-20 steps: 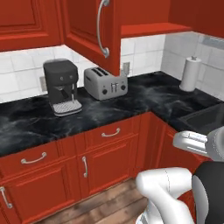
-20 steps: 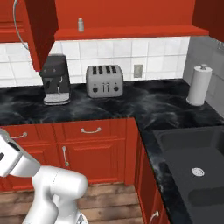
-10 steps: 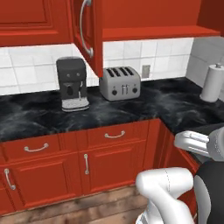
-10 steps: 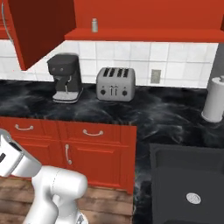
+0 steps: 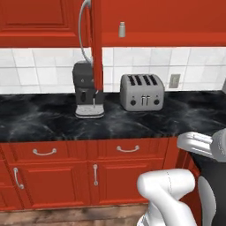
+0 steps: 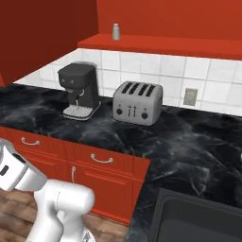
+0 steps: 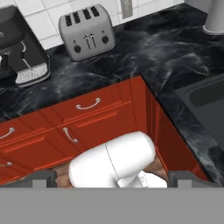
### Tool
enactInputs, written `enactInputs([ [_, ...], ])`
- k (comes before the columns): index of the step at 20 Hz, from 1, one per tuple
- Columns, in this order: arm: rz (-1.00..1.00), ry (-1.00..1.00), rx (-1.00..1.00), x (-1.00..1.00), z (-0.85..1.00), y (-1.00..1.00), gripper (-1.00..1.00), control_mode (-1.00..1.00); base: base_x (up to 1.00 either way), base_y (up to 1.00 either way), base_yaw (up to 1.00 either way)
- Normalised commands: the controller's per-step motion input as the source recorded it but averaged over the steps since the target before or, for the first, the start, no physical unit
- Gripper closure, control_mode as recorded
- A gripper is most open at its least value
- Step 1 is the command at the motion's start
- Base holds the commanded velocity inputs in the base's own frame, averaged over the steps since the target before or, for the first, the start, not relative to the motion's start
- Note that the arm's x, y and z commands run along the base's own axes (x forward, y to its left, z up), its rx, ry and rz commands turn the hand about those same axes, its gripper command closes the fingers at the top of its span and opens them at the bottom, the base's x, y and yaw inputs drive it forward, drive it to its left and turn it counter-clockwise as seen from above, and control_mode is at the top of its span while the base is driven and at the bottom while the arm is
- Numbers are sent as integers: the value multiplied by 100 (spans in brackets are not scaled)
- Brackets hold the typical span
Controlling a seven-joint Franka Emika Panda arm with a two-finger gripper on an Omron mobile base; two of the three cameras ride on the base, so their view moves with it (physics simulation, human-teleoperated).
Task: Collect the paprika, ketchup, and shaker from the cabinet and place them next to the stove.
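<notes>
The shaker (image 5: 122,29) (image 6: 116,31), a small grey cylinder, stands alone on the bottom shelf of the open red cabinet (image 6: 156,43). The cabinet's door (image 5: 96,48) shows edge-on with its curved silver handle (image 5: 83,27); in the right base view the door (image 6: 38,38) fills the upper left. The paprika, ketchup and stove are out of view. My gripper (image 7: 113,179) is held low and far from the shelf, looking down at the counter and drawers. Its fingertips (image 7: 41,179) stand wide apart, open, holding nothing.
On the black marble counter (image 5: 132,121) stand a black coffee machine (image 5: 88,90) (image 6: 79,90) and a grey toaster (image 5: 142,92) (image 6: 138,102) (image 7: 87,37). A sink (image 6: 198,217) (image 7: 205,100) lies at the right. A paper towel roll (image 7: 216,17) stands by it.
The base has driven, so the whole scene has shifted right in the left base view. The shaker on the shelf has come into that view. The arm keeps its pose.
</notes>
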Motion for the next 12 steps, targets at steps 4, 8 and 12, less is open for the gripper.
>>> enactInputs([
  [4,0,0,0,0,0,0,-100,100,79,-51,34],
  [8,0,0,0,0,0,0,-100,100,72,-58,30],
  [12,0,0,0,0,0,0,-100,100,64,-50,23],
])
